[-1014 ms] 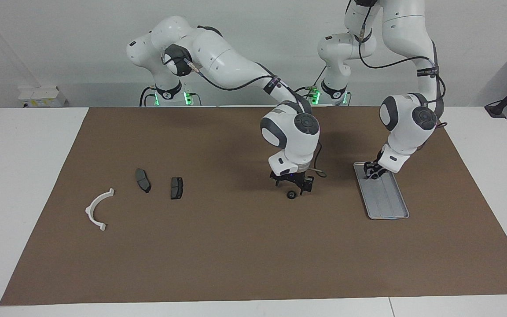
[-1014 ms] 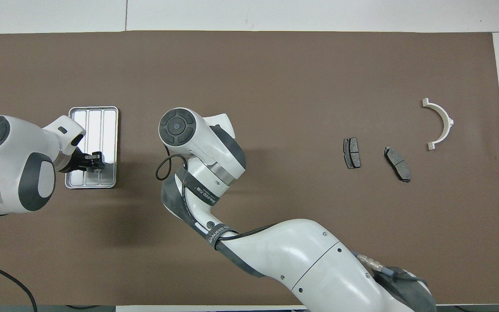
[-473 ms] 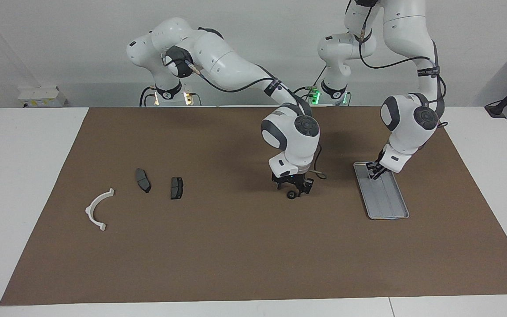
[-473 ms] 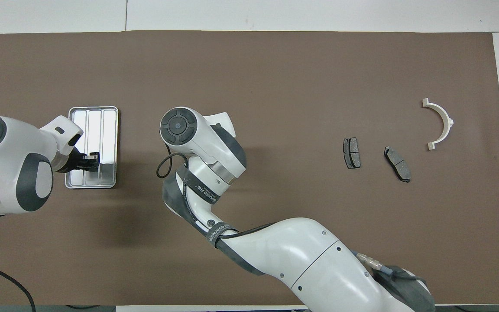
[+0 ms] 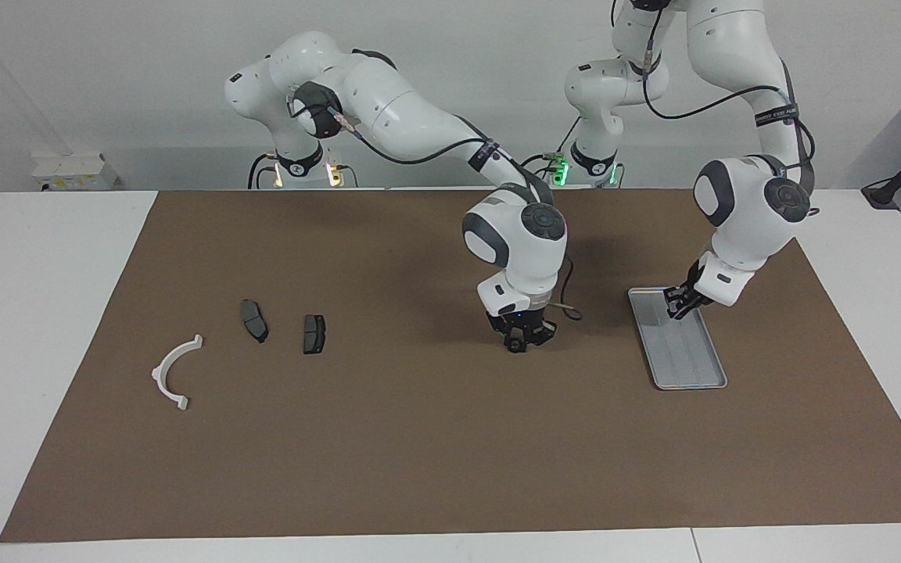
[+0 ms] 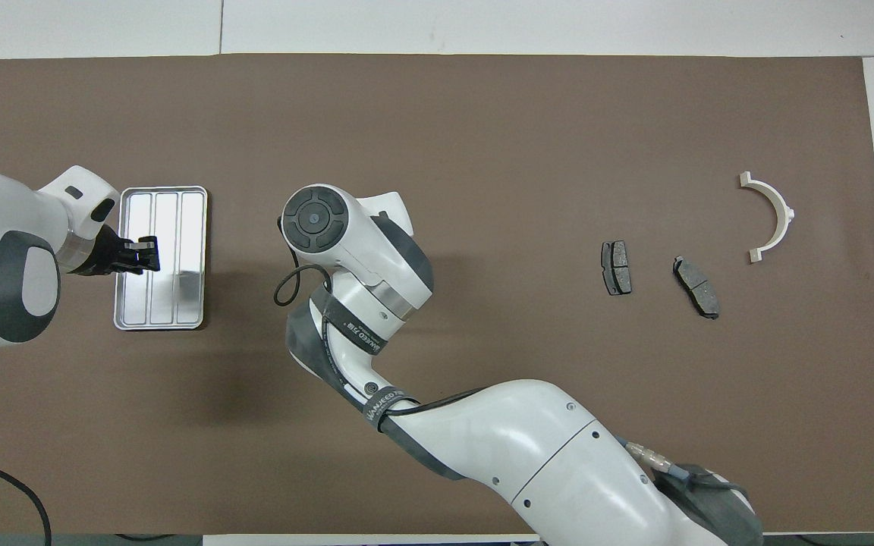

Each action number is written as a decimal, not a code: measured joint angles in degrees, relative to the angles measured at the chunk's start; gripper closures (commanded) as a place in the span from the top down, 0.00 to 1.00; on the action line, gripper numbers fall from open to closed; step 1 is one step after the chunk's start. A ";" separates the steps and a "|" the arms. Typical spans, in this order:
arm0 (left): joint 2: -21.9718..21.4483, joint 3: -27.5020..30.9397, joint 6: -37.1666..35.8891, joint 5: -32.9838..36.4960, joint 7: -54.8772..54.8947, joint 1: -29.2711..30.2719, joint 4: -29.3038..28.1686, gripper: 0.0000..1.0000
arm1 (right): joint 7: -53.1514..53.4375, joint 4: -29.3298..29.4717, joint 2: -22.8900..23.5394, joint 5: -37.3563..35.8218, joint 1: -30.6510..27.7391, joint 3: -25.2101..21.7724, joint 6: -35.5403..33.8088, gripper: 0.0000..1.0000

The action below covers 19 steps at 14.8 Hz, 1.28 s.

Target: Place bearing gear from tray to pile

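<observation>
The bearing gear (image 5: 515, 345), small, dark and round, rests on the brown mat at mid-table, between the fingers of my right gripper (image 5: 523, 338), which has come down and shut on it. In the overhead view the right wrist hides both. The silver ridged tray (image 5: 691, 369) lies toward the left arm's end and holds nothing; it also shows in the overhead view (image 6: 164, 312). My left gripper (image 5: 679, 305) hovers closed on something over the tray's end nearer the robots (image 6: 150, 254). The pile lies toward the right arm's end: a white half-ring bracket (image 5: 159, 369) and two dark brake pads (image 5: 254, 320) (image 5: 314, 333).
The brown mat (image 5: 419, 453) covers most of the white table. In the overhead view the bracket (image 6: 784, 208) and the brake pads (image 6: 616, 267) (image 6: 696, 287) lie apart from each other. The right arm stretches low across the mat's middle.
My right gripper's fingers have closed in around the bearing gear. My left gripper has drawn back toward the tray's edge, away from mid-table, and risen a little.
</observation>
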 measured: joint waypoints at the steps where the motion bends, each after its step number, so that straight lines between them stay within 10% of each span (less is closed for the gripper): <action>1: 0.01 0.00 -0.02 -0.07 -0.07 0.00 0.00 0.02 | 0.00 0.00 0.00 -0.03 0.00 0.00 -0.02 0.00; 6: 0.01 -0.03 -0.03 -0.21 -0.96 0.00 0.26 0.02 | -3.90 1.52 -0.84 -2.35 -1.13 -0.06 -8.37 0.00; 12: 0.16 -1.09 -2.10 -0.48 -5.15 -1.68 3.40 0.03 | -36.18 3.43 -14.77 0.03 -15.81 0.83 -27.81 0.00; 19: 7.21 -1.57 -5.44 -0.20 -35.73 -24.14 17.01 0.02 | -69.18 -2.15 -18.09 0.98 -34.45 1.07 -24.12 0.00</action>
